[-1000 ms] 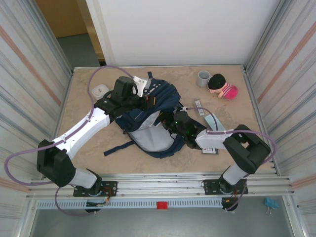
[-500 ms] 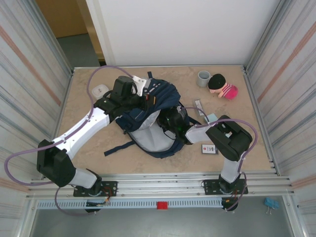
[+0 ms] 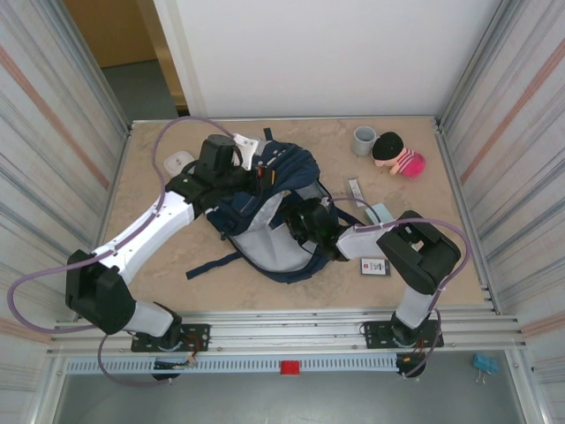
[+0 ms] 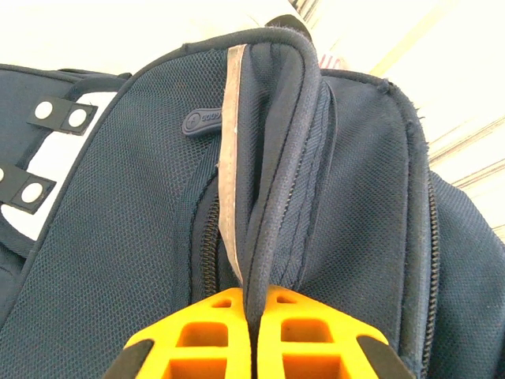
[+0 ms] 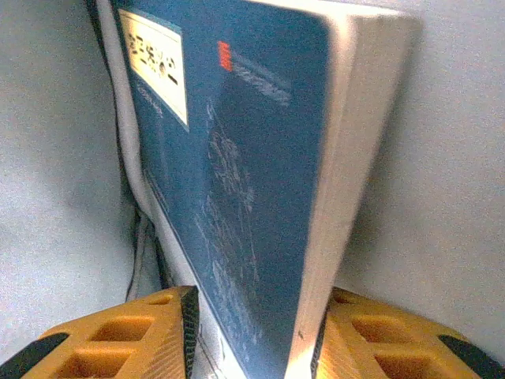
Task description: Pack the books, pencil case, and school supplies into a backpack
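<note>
- The right jaws pinch a dark blue book [image 5: 245,181] by its near end, one pad on the cover and one against the pale page block.
- The left jaws are pressed together on a fold of the backpack [image 4: 142,205] rim, beside the zip and the pale stripe, holding the mouth up.
- Step in hand, as I judge it: feeding this book into the main compartment. Grey lining [image 5: 55,158] lies on both sides of it, so it is already inside.
- In the right wrist view the book's long axis runs straight away from the jaws toward 12 o'clock, leaning slightly to 11. It stands on edge, the cover facing 9 and the pages facing 3.
- The next move calls for pushing along that axis until the book seats, then spreading the jaws and backing out without dragging the lining.
- In the top view the backpack [image 3: 291,172] lies mid-bench [image 3: 159,256], its long axis roughly from 11 to 5.
- Left to pack: a teal book [image 3: 381,213] at 3 o'clock of the bag, a white card [image 3: 374,266] at 4, and a grey bar [image 3: 355,190] at 2.
</note>
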